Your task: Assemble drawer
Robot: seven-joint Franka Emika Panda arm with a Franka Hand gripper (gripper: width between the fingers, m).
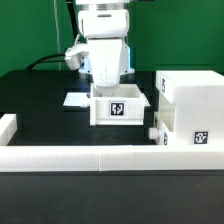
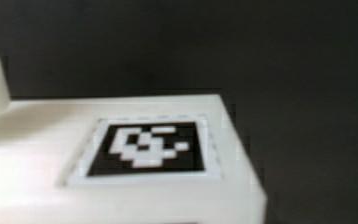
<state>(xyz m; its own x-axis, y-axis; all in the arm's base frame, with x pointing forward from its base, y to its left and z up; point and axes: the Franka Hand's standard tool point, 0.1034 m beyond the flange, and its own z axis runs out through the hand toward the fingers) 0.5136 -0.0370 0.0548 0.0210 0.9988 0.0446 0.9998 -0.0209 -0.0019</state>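
In the exterior view the arm stands over a small white tray [image 1: 120, 107] in the middle of the black worktop [image 1: 40, 100], the hand [image 1: 104, 84] low in front of the tray's back edge. Its fingers are hidden by the tray and the wrist housing, so how far it is open cannot be told, but it is most likely gripping the tray. The large case [image 1: 192, 108] sits just beside the tray on the exterior view's right.

The wrist view shows only a white tagged surface [image 2: 149, 148] very close, blurred, with no fingertips visible.

The step seems to be handling this tray; next it likely needs lining up with the case opening and sliding in squarely
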